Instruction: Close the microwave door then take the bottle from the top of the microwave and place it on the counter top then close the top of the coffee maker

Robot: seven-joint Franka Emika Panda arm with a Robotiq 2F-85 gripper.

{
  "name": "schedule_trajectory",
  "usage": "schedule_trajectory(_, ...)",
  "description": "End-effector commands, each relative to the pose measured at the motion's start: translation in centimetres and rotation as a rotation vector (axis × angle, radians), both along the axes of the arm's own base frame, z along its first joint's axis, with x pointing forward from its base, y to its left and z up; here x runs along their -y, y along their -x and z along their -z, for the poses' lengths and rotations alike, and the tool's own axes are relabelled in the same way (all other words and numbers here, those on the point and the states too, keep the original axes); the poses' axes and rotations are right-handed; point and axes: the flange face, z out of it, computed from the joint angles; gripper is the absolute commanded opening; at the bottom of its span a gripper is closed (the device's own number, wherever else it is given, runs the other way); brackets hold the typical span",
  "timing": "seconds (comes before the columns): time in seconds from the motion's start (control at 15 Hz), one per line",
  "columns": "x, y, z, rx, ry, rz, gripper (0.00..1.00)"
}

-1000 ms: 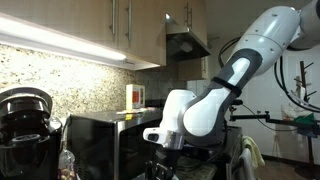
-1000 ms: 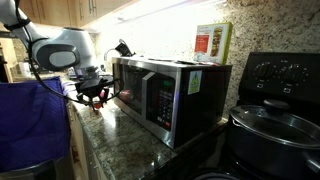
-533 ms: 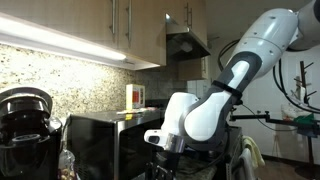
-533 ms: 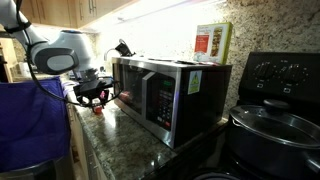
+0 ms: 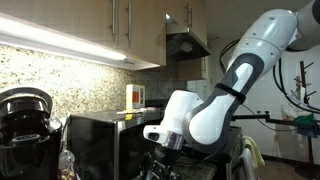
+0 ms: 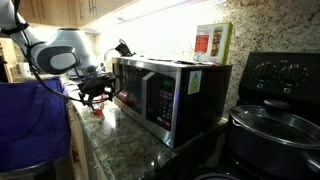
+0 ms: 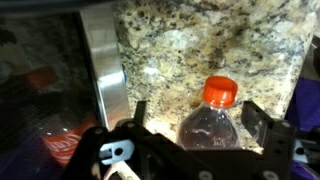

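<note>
Wrist view: bottle [image 7: 213, 118], orange cap up, stands between the two fingers of the pincer [image 7: 200, 128]. The jaws are apart, with a gap showing on each side of the bottle, so nothing is clamped. In an exterior view the pincer [image 6: 97, 92] hangs low over the tabletop [image 6: 125, 142], just beside the front corner of the microwave [image 6: 170, 98]. The bottle looks set down there, though its foot is hidden. The door [image 6: 138, 92] reads as shut. The lid [image 5: 26, 99] of the coffee maker [image 5: 25, 128] appears up, so that step is judged open.

Risks:
- If the pincer leaves sideways or tilted, a finger may catch the cap or shoulder and tip the bottle. A light, narrow bottle would fall easily.
- The steel edge [image 7: 105, 80] is close on one side, so a swing that way could strike it.
- If the bottle is not fully resting, it will drop or wobble.
- On the way to the lid, the elbow may sweep the bottle.
</note>
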Motion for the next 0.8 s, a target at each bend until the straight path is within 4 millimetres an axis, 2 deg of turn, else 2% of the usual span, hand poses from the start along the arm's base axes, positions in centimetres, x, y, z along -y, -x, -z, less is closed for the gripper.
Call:
schedule_trajectory(0.0, 0.3, 1.5, -1.5, 0.023, -0.021, 0.084, 1.0)
schedule_trajectory(0.27, -0.8, 4.9, -4.5, 0.035, -0.092, 0.2, 1.0)
schedule_trajectory(0.73, -2.7, 14.5, -11.4, 0.134, -0.243, 0.428, 1.0)
